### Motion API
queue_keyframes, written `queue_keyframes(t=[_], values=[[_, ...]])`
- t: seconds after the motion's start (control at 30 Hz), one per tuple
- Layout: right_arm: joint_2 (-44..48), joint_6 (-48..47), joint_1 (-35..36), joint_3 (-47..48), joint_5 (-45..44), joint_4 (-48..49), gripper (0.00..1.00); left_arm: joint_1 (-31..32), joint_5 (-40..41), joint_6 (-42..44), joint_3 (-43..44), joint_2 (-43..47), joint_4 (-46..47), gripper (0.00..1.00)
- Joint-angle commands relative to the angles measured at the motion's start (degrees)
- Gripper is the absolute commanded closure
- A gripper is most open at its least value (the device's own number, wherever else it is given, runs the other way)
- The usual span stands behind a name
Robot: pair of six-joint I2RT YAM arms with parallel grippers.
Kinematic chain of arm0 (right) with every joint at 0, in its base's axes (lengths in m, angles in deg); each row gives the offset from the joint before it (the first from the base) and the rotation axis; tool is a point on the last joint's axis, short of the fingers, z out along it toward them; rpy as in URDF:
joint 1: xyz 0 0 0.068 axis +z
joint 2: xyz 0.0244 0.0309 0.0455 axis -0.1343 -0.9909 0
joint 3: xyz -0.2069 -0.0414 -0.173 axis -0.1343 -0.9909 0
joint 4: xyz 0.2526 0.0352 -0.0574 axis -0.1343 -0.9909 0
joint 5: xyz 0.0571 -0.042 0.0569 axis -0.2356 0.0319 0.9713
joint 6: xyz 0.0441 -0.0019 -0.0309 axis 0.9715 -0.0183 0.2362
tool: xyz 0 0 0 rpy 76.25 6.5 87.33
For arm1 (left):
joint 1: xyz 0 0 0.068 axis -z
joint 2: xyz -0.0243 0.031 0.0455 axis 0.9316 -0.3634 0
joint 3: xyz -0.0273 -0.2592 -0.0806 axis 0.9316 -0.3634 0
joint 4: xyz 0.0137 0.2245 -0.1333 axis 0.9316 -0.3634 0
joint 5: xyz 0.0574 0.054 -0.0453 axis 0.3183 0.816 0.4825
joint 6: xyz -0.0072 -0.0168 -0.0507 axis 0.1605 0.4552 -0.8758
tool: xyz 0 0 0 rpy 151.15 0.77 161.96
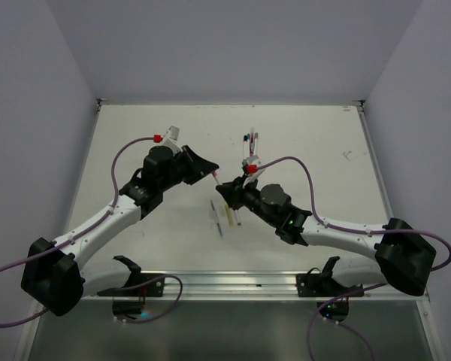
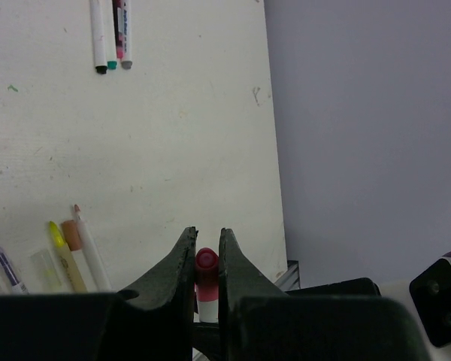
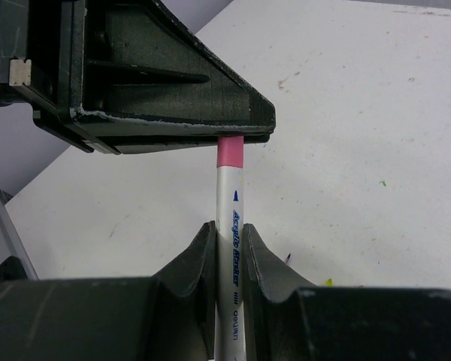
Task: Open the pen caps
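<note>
left jaws: narrow, clamped on pink cap [image 2: 206, 260] | right jaws: narrow, gripping white pen barrel [image 3: 228, 199]

Left arm [image 1: 113, 214]: reaches from the near-left corner toward the middle of the desk [image 1: 323, 135], elbow bent.
Left hand [image 2: 207, 237]: fingers pinched on the pink cap [image 3: 230, 152].
Right arm [image 1: 338, 229]: angles in from the near-right corner.
Right hand [image 3: 229, 229]: faces the left hand, clamping the pen barrel [image 3: 229, 203].
</note>
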Motion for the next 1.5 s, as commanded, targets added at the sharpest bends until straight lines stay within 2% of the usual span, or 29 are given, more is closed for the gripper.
queue_keyframes(t=[0.0,0.5,0.67,0.83,0.93,1.03,1.07,1.23,1.47], values=[[-0.49,-1.71,1.60,-5.06,4.49,-13.17,1.00,-9.89,23.76,-2.32,6.25,2.54,13.45,1.00],[0.48,-1.88,1.61,-6.55,6.42,-12.65,1.00,-18.33,24.73,-7.68,5.63,1.13,15.83,1.00],[1.36,-2.23,1.69,-6.73,6.86,-13.35,1.00,-22.19,22.98,-7.43,8.88,-1.15,14.77,1.00],[2.15,-0.83,1.78,-5.68,6.86,-14.31,1.00,-24.31,15.52,-0.41,12.75,-4.23,11.79,1.00],[1.45,0.84,2.22,-3.31,4.32,-16.33,1.00,-24.22,9.18,6.53,13.54,-4.58,6.70,1.00],[-0.74,2.68,3.62,-0.85,0.45,-17.22,1.00,-24.22,3.47,13.92,13.28,-4.76,-2.43,1.00],[-1.44,3.12,4.15,-0.41,-0.60,-16.61,1.00,-24.22,1.37,15.50,12.06,-4.59,-7.59,1.00],[-9.07,7.78,8.80,5.04,-9.46,-16.16,1.00,-23.96,-2.25,24.65,3.82,-2.83,-18.25,1.00],[-21.12,15.42,13.29,14.00,-20.45,-16.95,1.00,-22.20,-5.16,28.43,-4.82,-2.39,-21.88,1.00]])
